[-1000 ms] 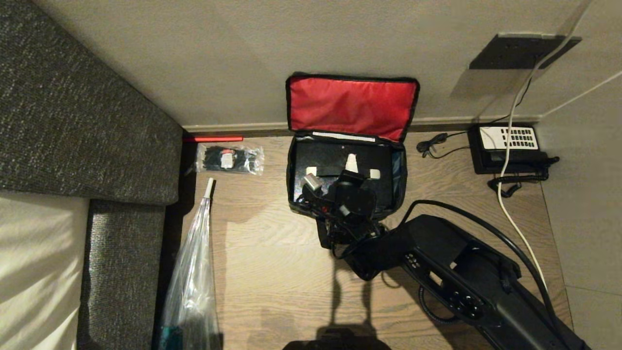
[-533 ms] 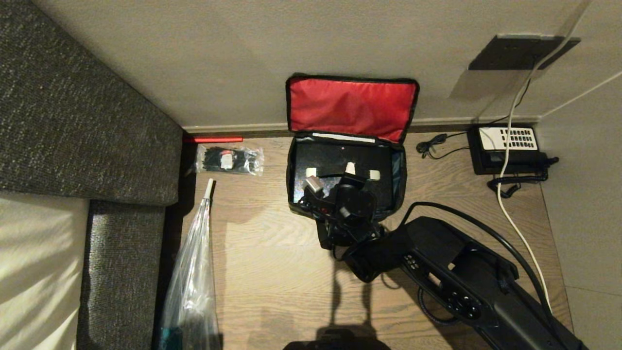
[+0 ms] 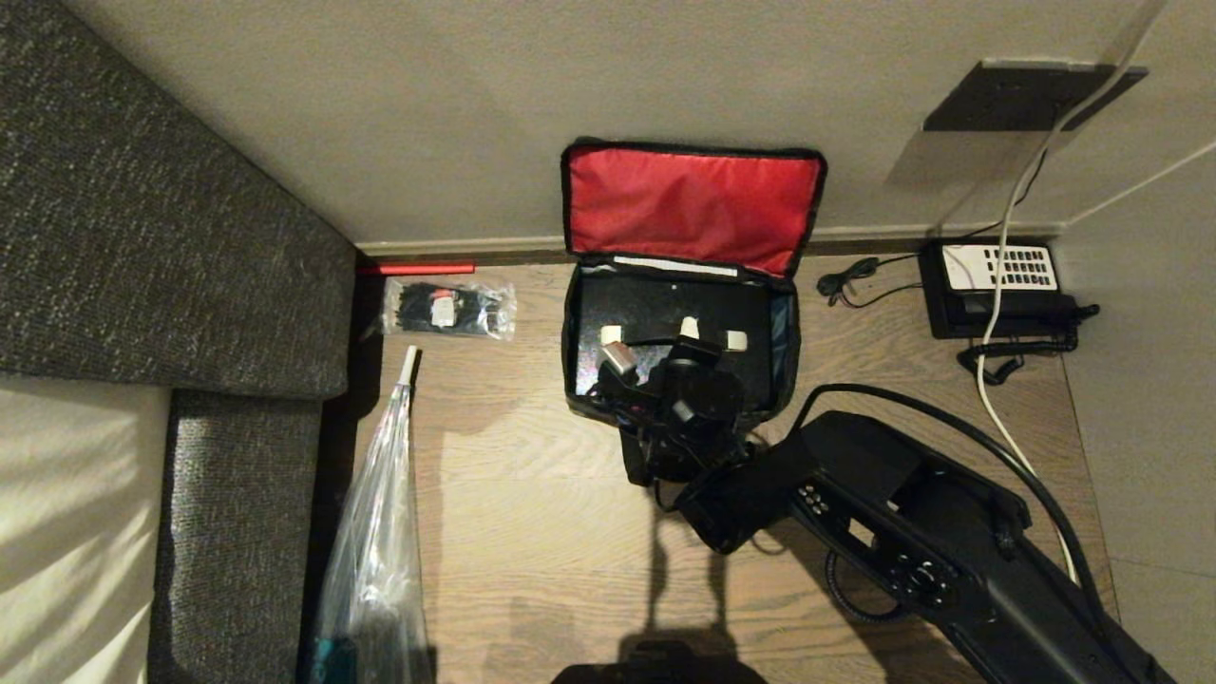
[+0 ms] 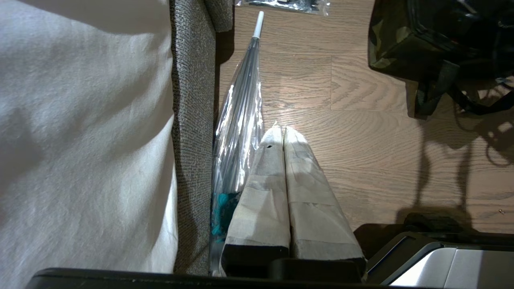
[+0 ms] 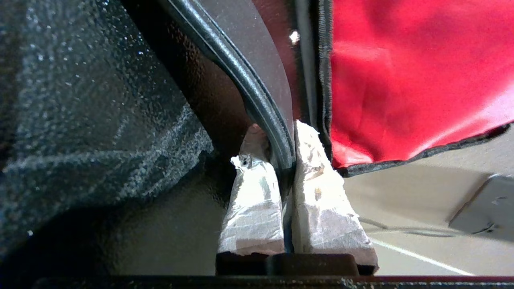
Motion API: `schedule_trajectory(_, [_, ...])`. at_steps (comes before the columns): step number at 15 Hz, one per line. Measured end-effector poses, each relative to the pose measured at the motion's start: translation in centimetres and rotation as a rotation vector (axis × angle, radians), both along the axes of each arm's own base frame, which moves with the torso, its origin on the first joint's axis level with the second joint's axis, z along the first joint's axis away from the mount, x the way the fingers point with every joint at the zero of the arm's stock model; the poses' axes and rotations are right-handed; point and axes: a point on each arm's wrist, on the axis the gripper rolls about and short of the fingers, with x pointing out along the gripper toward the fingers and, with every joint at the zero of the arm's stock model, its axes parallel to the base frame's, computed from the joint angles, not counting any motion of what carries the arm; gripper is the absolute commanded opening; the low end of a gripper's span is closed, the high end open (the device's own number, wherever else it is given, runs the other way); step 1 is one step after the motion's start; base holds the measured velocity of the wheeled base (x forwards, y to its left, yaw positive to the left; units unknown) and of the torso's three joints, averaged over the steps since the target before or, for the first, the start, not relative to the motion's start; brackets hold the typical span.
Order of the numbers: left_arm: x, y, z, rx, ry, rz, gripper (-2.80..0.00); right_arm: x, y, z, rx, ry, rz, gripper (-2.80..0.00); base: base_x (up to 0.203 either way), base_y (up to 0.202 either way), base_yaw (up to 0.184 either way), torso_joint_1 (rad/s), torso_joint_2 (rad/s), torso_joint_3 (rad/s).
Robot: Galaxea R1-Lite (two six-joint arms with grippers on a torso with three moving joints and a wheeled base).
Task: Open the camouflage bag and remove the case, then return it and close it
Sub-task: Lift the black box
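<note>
Case (image 3: 665,318) removal step: right hand (image 5: 286,160) clamped on its strap handle (image 5: 249,84) inside open camouflage bag (image 3: 693,195); next, lift straight up.

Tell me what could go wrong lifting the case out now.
The right gripper pinches only the thin strap handle, so the case may swing or slip. The case fits closely inside the camouflage bag, so the bag might lift too. The red lid leaning on the wall could flop forward.
</note>
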Motion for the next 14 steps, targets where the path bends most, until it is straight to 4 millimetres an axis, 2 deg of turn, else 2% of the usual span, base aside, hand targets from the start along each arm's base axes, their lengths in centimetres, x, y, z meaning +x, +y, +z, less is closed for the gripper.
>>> schedule_trajectory(4, [0.0, 0.0, 0.0, 0.000, 0.000, 0.000, -2.80, -2.8, 1.2, 3.7, 0.040, -0.014, 0.010, -2.80, 0.000, 0.000, 0.000, 0.000, 0.00, 0.000])
schedule_trajectory(6, [0.0, 0.0, 0.0, 0.000, 0.000, 0.000, -2.80, -3.6, 1.2, 4.7, 0.043, -0.013, 0.016, -2.80, 0.000, 0.000, 0.000, 0.000, 0.00, 0.000])
schedule_trajectory(11, [0.0, 0.0, 0.0, 0.000, -0.001, 0.000, -2.80, -4.1, 1.3, 5.3, 0.048, -0.021, 0.027, -2.80, 0.000, 0.000, 0.000, 0.000, 0.00, 0.000])
schedule_trajectory(14, [0.0, 0.0, 0.0, 0.000, 0.000, 0.000, -2.80, -4.1, 1.3, 4.5, 0.047, -0.011, 0.030, -2.80, 0.000, 0.000, 0.000, 0.000, 0.00, 0.000])
